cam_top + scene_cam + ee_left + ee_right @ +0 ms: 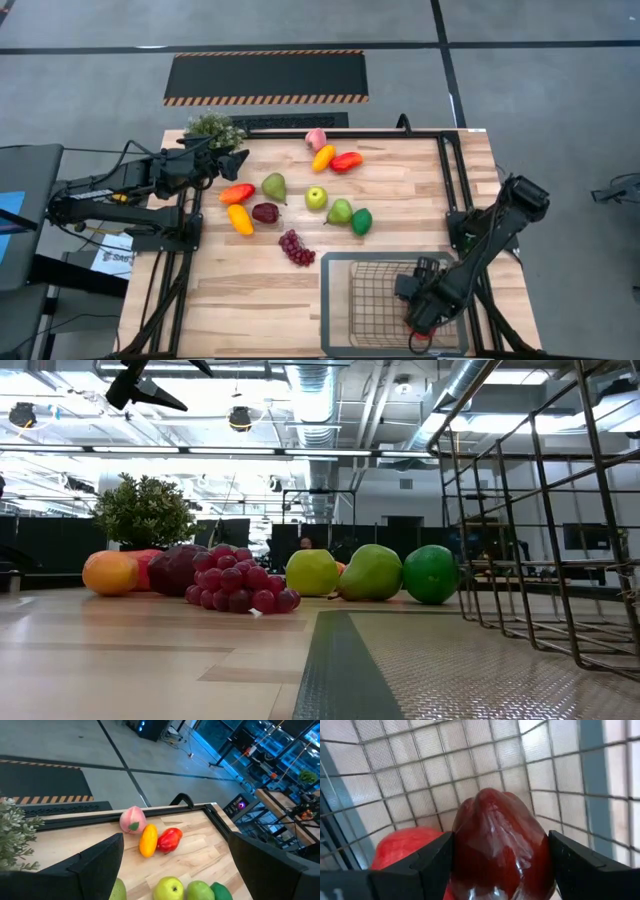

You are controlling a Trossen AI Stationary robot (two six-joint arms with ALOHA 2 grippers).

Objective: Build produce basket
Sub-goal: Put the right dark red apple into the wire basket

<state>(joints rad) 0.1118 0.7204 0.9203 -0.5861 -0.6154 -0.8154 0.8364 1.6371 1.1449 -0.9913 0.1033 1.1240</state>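
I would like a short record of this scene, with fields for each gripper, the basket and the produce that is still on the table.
left gripper: open, empty, at the far left of the table beside the potted plant
right gripper: inside the basket, jaws on either side of a dark red pepper
basket: near right of the table; a second red fruit lies in it beside the pepper
produce on table: purple grapes, green pear, lime, pink peach and others, all outside the basket

Overhead and table-level cameras share the grapes (297,248) (238,582); wrist cameras look close past each end effector.
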